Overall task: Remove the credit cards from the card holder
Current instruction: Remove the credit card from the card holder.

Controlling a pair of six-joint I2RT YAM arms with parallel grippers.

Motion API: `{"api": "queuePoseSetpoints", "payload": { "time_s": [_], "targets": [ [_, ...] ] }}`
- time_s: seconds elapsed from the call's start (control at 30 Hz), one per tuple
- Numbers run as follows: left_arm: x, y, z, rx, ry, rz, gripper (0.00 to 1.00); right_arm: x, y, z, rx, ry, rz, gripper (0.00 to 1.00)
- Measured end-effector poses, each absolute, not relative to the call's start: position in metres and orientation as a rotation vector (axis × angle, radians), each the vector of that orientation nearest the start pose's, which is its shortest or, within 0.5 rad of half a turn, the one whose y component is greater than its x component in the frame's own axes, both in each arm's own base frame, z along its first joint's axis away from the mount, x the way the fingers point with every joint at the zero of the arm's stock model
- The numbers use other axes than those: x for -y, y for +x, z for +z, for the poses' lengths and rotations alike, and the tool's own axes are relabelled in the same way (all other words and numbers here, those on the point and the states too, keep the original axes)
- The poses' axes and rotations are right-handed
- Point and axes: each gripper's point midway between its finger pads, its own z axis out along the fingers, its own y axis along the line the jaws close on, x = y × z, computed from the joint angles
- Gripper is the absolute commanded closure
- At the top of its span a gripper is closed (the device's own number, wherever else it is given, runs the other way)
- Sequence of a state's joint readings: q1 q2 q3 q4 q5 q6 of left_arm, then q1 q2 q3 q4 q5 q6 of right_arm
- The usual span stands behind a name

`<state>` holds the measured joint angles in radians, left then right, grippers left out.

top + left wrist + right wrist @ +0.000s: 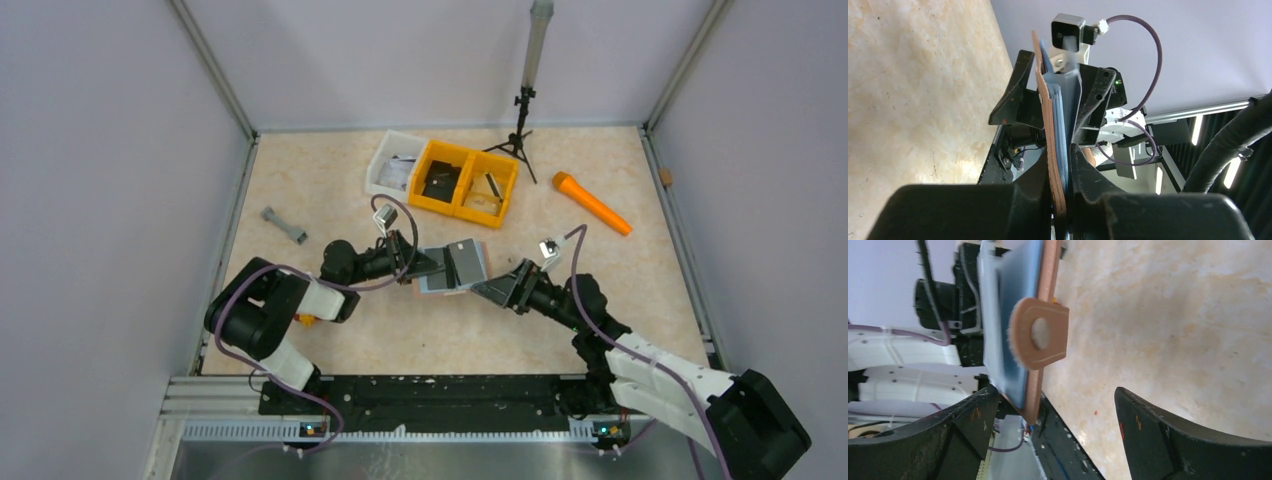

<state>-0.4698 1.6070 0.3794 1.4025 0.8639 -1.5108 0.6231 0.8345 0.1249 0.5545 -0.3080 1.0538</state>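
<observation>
Holding: the left gripper (pixel 422 264) is clamped on the card holder (pixel 455 266) at its left end. In the left wrist view the leather sits edge-on between the two fingers.
Holder position: lifted off the table (pixel 330 190), over its middle, with the pale blue-grey inside face turned up toward the top camera.
Right gripper (pixel 499 286): jaws spread wide with nothing in them. It faces the holder's free end from the right-edge side, one finger to each side of the holder and apart from it.
Cards: a greyish card (pixel 465 260) shows as a darker rectangle on the inside face. The black one is not made out. In the right wrist view a pale sliver runs along the blue face, probably a card edge; cannot confirm.
Tab (pixel 1040 333): a leather tab with a round hole juts out toward the right gripper, in the line of approach.
Step in hand (judgement): the right arm is lining up to pinch a card and draw it from its slot.
Doing it well: close on the card's exposed edge only, not on leather or tab. Come in flat with the card's plane and pull straight along the slot, away from the left gripper. The left grip needs to be firm and on leather alone, so that it does not pin the card in.
Risk: catching the tab or both layers would drag the whole holder. A thin card may slip from the pads.
</observation>
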Motion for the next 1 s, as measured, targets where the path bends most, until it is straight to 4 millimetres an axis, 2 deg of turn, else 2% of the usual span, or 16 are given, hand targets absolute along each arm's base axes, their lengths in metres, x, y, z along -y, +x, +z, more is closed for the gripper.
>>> {"api": "queuePoseSetpoints", "payload": {
  "time_s": [0.13,0.23,0.5,0.67,0.8,0.9,1.0],
  "targets": [
    [0.289,0.212,0.194,-1.908,-0.030,-2.092,1.00,-0.245,0.185,0.160,-1.883,0.148,1.514,0.07],
    [0.289,0.209,0.199,-1.899,-0.010,-2.087,1.00,-0.245,0.183,0.172,-1.838,0.133,1.545,0.07],
    [0.289,0.201,0.207,-1.921,0.024,-2.015,1.00,-0.245,0.182,0.180,-1.808,0.131,1.564,0.07],
    [0.286,0.199,0.207,-1.951,0.031,-1.953,1.00,-0.234,0.178,0.186,-1.732,0.157,1.560,0.06],
    [0.286,0.197,0.205,-1.985,0.035,-1.928,1.00,-0.228,0.177,0.198,-1.666,0.157,1.563,0.06],
    [0.286,0.196,0.203,-2.005,0.030,-1.923,1.00,-0.229,0.177,0.194,-1.681,0.154,1.562,0.06],
    [0.286,0.195,0.203,-2.015,0.028,-1.922,1.00,-0.234,0.179,0.182,-1.748,0.158,1.555,0.06]
  ]
}}
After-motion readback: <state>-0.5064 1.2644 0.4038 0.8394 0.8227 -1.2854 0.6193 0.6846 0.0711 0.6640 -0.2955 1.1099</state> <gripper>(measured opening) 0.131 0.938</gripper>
